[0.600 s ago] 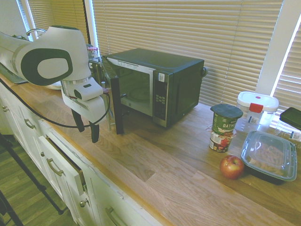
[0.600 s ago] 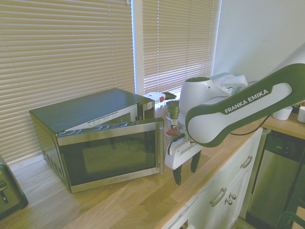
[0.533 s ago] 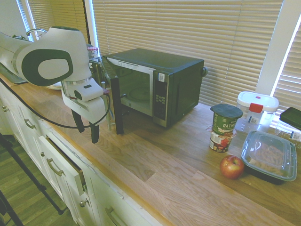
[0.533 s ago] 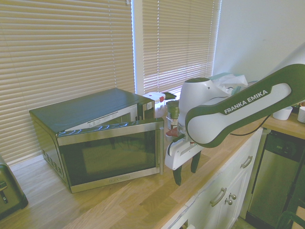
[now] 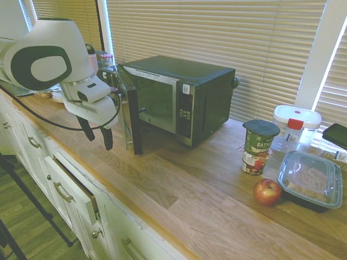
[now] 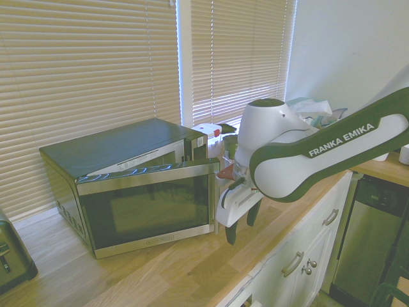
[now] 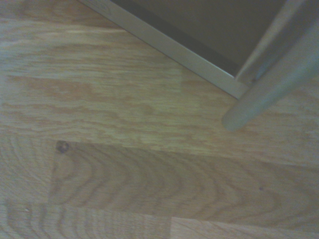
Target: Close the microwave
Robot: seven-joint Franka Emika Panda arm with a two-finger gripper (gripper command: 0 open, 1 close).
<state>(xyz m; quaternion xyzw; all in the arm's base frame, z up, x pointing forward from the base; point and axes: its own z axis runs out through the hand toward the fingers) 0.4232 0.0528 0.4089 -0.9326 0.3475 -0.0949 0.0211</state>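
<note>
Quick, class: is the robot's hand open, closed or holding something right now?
Hand: open, its two fingers apart with nothing between them, near the microwave's open door.

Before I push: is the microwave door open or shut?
Open: the door stands out from the microwave, its front frame exposed.

The black, silver-trimmed microwave (image 5: 213, 103) sits upright on the wooden counter (image 5: 179, 216), its glass door (image 6: 153, 208) open.
</note>
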